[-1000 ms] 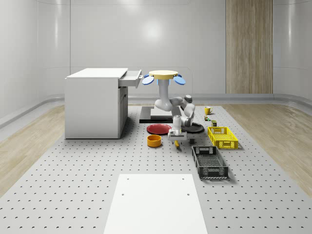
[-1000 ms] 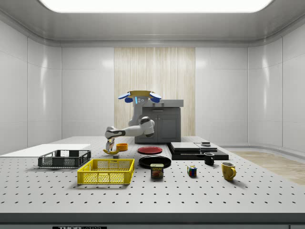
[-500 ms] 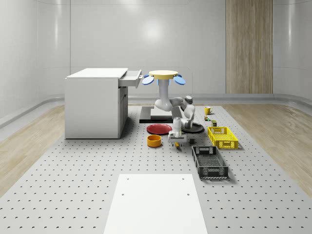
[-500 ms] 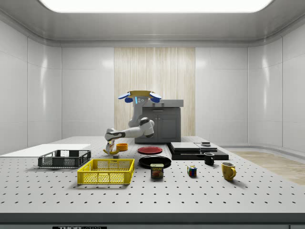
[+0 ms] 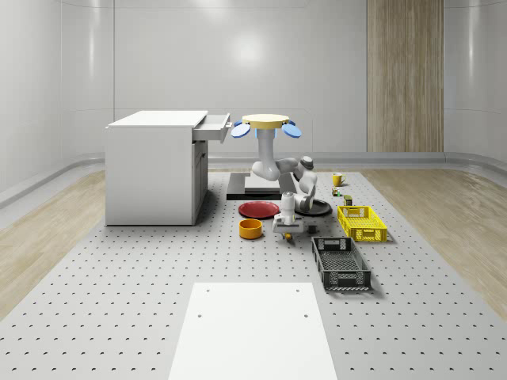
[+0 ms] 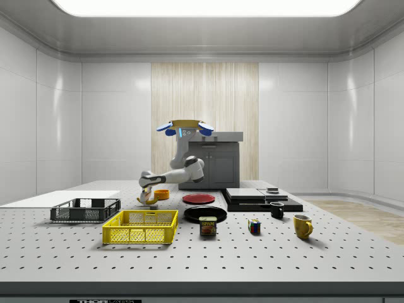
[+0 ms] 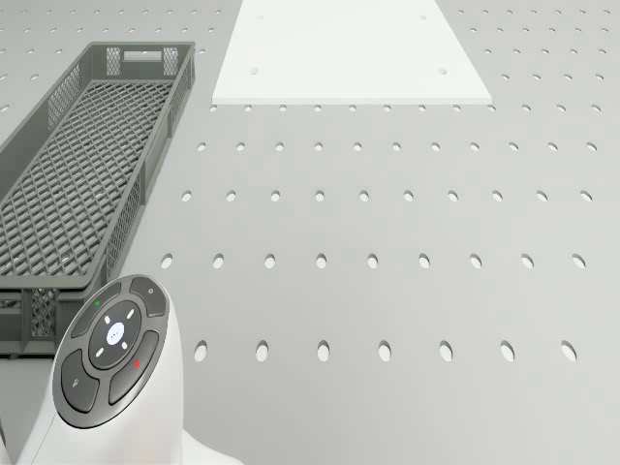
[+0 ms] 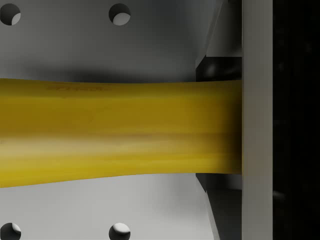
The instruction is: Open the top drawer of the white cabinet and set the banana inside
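Note:
The yellow banana (image 8: 115, 127) lies on the perforated table, and my gripper (image 8: 217, 127) has come down over it. Its two fingers (image 8: 220, 65) press against the banana's opposite sides, so the gripper is shut on the banana. In the whole-scene view the gripper (image 5: 287, 228) is at table level between the orange bowl and the grey crate. The drone (image 5: 265, 121) hovers beside the white cabinet (image 5: 154, 170), level with its top drawer (image 5: 212, 129), which is pulled out. The side view has the banana (image 6: 147, 200) under the gripper (image 6: 149, 197).
An orange bowl (image 5: 250, 229), red plate (image 5: 259, 209) and black plate (image 5: 313, 208) lie around the gripper. A yellow crate (image 5: 361, 222) and grey crate (image 5: 341, 263) stand on the whole-scene view's right. A white board (image 5: 252, 328) lies at the front. A black slab (image 5: 247, 190) lies under the drone.
The arm has lowered the gripper onto the banana and the fingers have closed in on it. The drone has kept its place by the drawer.

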Controlling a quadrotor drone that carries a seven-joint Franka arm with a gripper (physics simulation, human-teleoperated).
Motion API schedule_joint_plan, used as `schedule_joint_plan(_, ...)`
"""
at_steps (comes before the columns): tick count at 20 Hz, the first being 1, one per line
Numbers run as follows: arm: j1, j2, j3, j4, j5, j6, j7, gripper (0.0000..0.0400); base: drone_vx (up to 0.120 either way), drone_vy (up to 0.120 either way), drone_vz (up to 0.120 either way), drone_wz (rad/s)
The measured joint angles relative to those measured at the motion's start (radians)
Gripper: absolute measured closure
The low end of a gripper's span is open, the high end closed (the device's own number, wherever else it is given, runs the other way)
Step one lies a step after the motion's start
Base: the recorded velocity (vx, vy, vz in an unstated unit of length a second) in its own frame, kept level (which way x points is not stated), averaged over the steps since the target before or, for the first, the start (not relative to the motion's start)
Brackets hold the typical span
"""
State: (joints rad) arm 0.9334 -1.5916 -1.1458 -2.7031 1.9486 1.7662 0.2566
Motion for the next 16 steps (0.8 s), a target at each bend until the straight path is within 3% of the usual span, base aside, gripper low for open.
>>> schedule_joint_plan(6, -0.002, 0.000, -0.005, -0.002, -0.011, -0.001, -0.012, 0.0211, 0.000, 0.000, 0.000, 0.000)
schedule_joint_plan(13, -0.025, -0.007, -0.080, -0.033, -0.081, -0.033, -0.012, 0.0208, 0.000, 0.000, 0.000, 0.000)
schedule_joint_plan(16, -0.036, -0.010, -0.120, -0.046, -0.118, -0.049, -0.002, 0.0208, 0.000, 0.000, 0.093, 0.000)
